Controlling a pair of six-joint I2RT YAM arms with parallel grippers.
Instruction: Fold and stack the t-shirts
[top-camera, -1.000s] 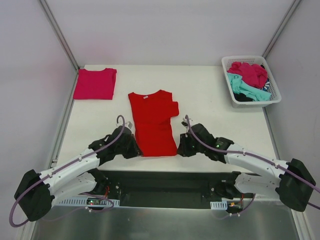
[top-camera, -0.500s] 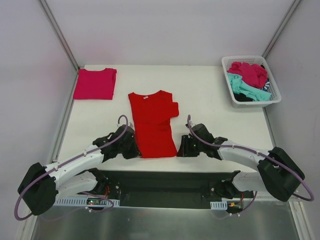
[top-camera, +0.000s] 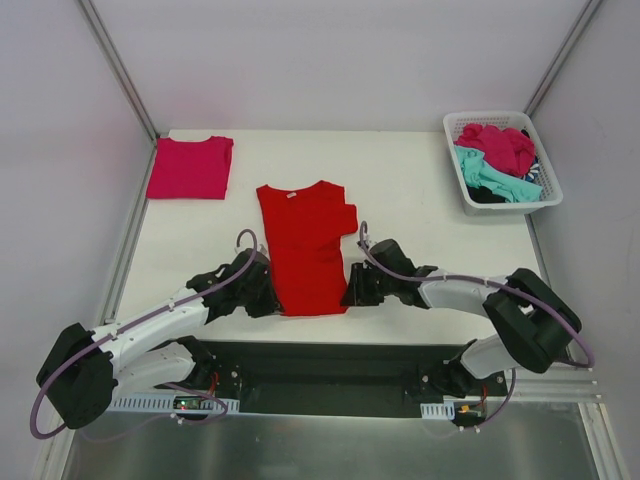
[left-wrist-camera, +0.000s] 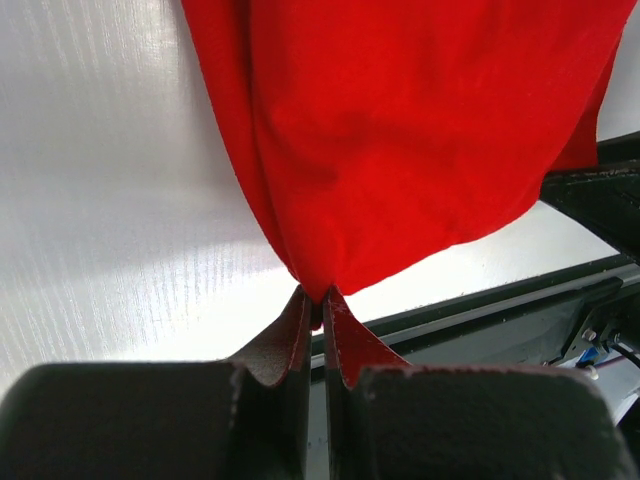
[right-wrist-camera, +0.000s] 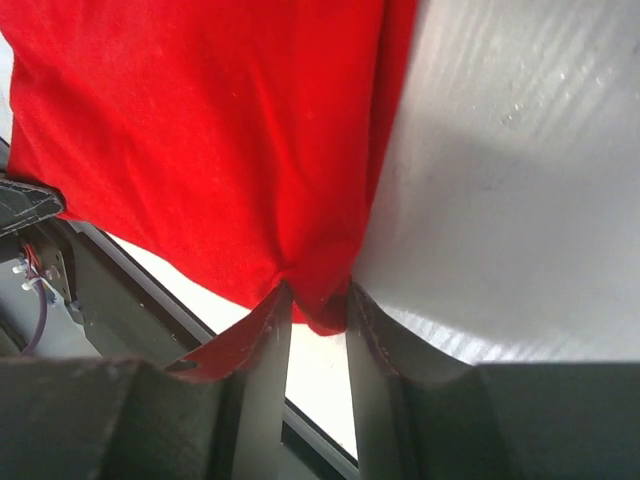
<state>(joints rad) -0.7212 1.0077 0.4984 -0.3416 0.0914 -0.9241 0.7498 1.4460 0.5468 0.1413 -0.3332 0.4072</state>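
Note:
A bright red t-shirt (top-camera: 305, 250), folded lengthwise, lies flat at the middle of the white table (top-camera: 430, 220). Its hem is at the near edge. My left gripper (top-camera: 272, 300) is shut on the hem's left corner; in the left wrist view (left-wrist-camera: 320, 300) the red cloth (left-wrist-camera: 400, 130) is pinched between the tips. My right gripper (top-camera: 348, 298) is closing on the hem's right corner; in the right wrist view (right-wrist-camera: 318, 300) the cloth (right-wrist-camera: 200, 130) is bunched between the fingers. A folded magenta-pink t-shirt (top-camera: 190, 167) lies at the far left.
A white lattice basket (top-camera: 490, 117) at the far right holds a magenta shirt (top-camera: 500, 145), a teal one (top-camera: 490, 178) and a dark one (top-camera: 485, 195). The table's near edge and a dark frame (top-camera: 330, 365) lie just on the near side of both grippers.
My right gripper has moved down to the hem's right corner and is closing on it. The left gripper has barely moved. The shirt lies as before.

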